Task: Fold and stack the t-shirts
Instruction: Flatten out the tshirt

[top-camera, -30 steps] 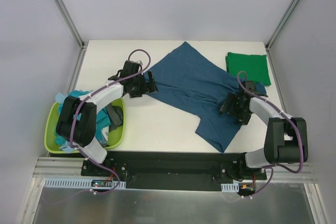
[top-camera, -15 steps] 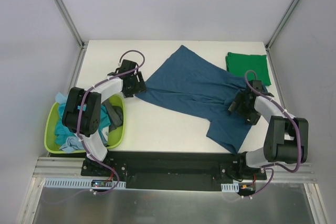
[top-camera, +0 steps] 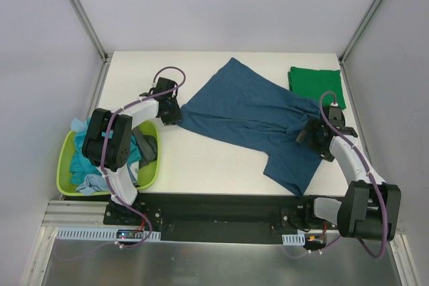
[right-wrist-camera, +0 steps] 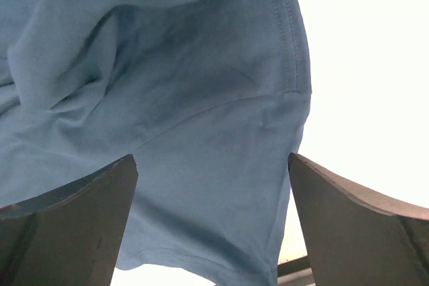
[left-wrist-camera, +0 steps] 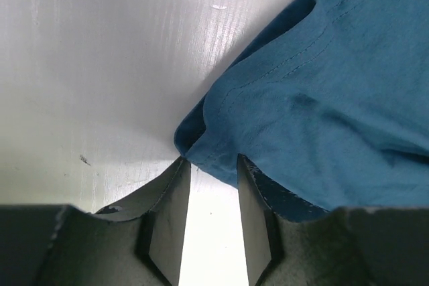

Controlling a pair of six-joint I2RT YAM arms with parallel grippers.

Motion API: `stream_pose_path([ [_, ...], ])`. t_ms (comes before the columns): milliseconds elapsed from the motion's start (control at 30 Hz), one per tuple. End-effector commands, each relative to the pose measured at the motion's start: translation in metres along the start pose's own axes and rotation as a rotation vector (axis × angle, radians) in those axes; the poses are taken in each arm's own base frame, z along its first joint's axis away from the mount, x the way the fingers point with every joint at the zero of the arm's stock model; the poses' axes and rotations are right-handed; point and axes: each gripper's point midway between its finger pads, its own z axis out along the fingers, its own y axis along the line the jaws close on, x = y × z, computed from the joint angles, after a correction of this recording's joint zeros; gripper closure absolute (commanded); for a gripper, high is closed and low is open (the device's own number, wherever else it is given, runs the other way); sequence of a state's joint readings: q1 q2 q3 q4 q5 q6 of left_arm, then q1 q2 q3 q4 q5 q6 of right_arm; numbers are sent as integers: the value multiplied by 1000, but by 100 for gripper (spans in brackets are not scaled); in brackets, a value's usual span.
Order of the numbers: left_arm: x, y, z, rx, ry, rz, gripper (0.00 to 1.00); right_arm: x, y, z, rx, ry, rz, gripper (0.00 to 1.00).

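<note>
Teal-blue t-shirt (top-camera: 248, 115) is lying wider than before. Left end effector (left-wrist-camera: 211, 162), narrowly parted, is meeting its left corner; right end effector (right-wrist-camera: 211, 159), wide apart, is hovering above its right edge.

The dark teal-blue t-shirt (left-wrist-camera: 322, 98) ran off the left wrist view's right edge and the right wrist view's top and left. Left of it, the left arm (top-camera: 107, 142) covered part of the basket (top-camera: 62, 165), whose tangled garments (top-camera: 84, 165) could not be counted.

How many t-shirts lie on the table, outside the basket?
2. The dark teal-blue t-shirt is spread out across the middle; the green t-shirt lies folded at the far right corner. More clothes are heaped in the basket, so others may be hidden.
</note>
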State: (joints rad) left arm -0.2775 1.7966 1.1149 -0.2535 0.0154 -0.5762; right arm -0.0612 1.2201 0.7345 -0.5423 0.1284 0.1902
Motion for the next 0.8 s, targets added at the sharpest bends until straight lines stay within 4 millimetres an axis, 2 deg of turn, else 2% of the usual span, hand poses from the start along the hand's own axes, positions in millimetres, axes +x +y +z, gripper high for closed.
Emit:
stream_pose_path([
  [0, -1, 11, 3, -46, 2, 5, 68, 17, -10, -17, -2, 15, 3, 3],
  [67, -1, 12, 4, -45, 8, 4, 79, 31, -8, -26, -40, 38, 20, 3],
  [133, -2, 14, 3, -47, 3, -2, 100, 52, -3, -35, -78, 82, 20, 3],
  [167, -3, 13, 2, -43, 0, 0, 100, 65, 4, -40, -96, 103, -26, 4],
  [233, -5, 12, 0, -39, -6, 12, 100, 93, 6, -54, -83, 156, -107, 3],
  [333, -6, 13, -2, -42, -15, 17, 100, 121, 3, -66, -47, 185, -166, 3],
  [400, -5, 14, -2, -46, -14, 17, 100, 136, 1, -68, -51, 194, -171, 1],
  [500, -4, 16, 0, -49, -13, 20, 100, 155, 3, -62, -97, 214, -214, 7],
  [567, -3, 15, 0, -46, -12, 21, 100, 161, 7, -55, -121, 207, -260, 8],
  [767, -6, 13, -4, -32, -25, 28, 100, 149, 14, -49, -80, 147, -366, 9],
])
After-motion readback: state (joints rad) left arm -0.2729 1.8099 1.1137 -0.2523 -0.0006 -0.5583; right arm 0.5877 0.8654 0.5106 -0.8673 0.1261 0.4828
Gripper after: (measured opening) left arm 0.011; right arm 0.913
